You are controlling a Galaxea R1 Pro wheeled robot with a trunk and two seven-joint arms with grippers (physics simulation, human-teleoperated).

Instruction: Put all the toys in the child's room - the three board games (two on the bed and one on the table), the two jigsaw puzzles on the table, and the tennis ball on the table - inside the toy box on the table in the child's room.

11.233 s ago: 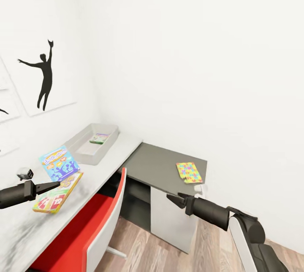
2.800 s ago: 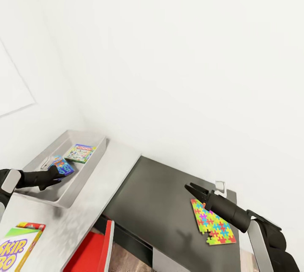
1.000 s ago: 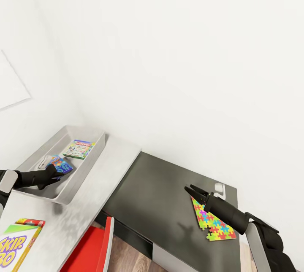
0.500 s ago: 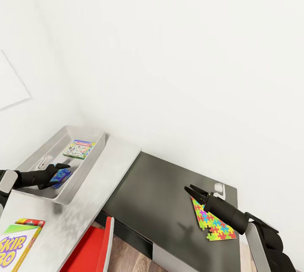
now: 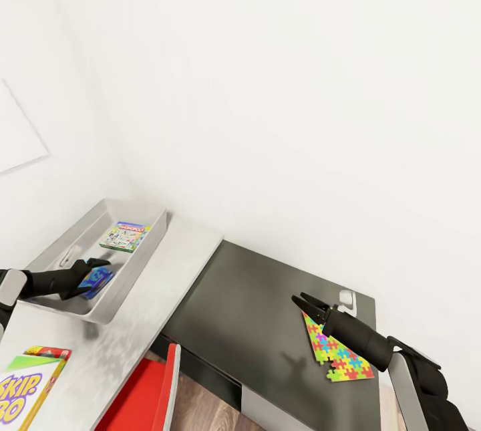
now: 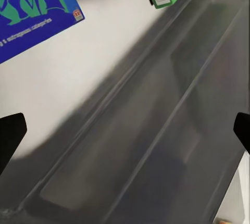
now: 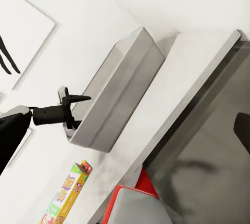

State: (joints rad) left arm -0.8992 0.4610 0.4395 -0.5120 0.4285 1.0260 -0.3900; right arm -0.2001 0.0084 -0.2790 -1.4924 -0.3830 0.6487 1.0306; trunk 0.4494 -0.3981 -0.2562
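The light-grey toy box [image 5: 63,254] stands on the table [image 5: 157,280] by the wall. Inside it lie the green-edged Monopoly game [image 5: 125,235] and the blue game [image 5: 99,277]. My left gripper [image 5: 93,275] hangs open in the box over the blue game; the left wrist view shows that game [image 6: 31,5] beside the fingers, not between them. The Skip-Bo game [image 5: 23,391] lies on the table's near end. A multicoloured jigsaw puzzle [image 5: 337,351] rests on the dark side desk [image 5: 247,311], with my right gripper [image 5: 304,303] open just above its far corner. The tennis ball and the bed are out of view.
A red chair [image 5: 147,397] is tucked under the table's near edge. White walls close off the far side of both desks. The right wrist view looks across the side desk to the toy box [image 7: 114,94] and the Skip-Bo game [image 7: 65,195].
Over the last second my left gripper has stayed open over the blue game, which now lies in the toy box. The right arm has held still.
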